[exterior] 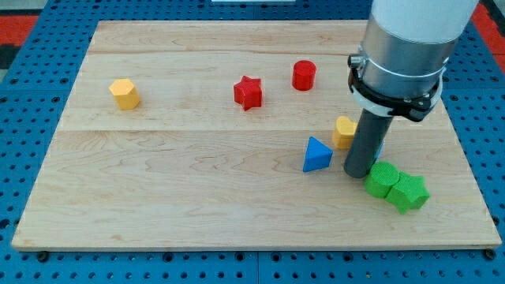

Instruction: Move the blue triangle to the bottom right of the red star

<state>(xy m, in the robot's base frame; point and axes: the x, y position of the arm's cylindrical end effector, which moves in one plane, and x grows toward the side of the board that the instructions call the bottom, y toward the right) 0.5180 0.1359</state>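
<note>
A pale wooden board [197, 205] with visible plank seams lies on a blue perforated surface [24, 158]. The arm's white cylindrical body [410, 31], ringed by a black clamp band [392, 93], enters from the view's top right and ends in a straight dark rod; my tip [359, 173] rests on the board just to the view's right of the blue triangular block [317, 155], with a narrow gap between them, so the two appear apart rather than touching. The rod carries no jaws, so there is nothing to spread or press together, and it holds nothing. The blue triangular block sits below and to the view's right of the red star-shaped block [248, 92], near but clearly separate from it. A red cylindrical block [304, 75] stands toward the view's top, right of the star. A small yellow block [344, 131], partly hidden by the rod so its shape is uncertain, lies just above the triangle. Two green blocks [397, 187], touching one another, sit right of the tip at the view's lower right. A yellow hexagonal block [125, 93] lies well apart at the view's left.
</note>
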